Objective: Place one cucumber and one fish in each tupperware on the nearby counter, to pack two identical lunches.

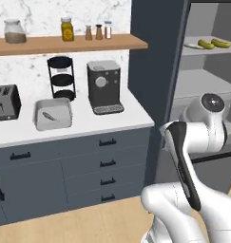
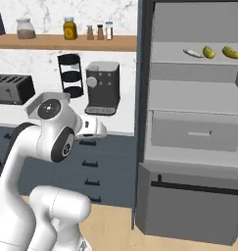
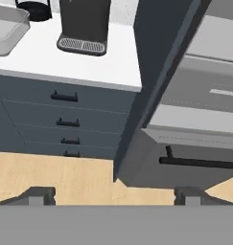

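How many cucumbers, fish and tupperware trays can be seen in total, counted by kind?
Cucumber: 2, on the grey shelf
Fish: 2, one on the shelf, one in the tupperware
Tupperware: 1 on the counter
Total: 5

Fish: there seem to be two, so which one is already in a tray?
The fish lying in the grey tupperware on the white counter, beside the toaster. The other fish lies on the grey shelf next to the two cucumbers.
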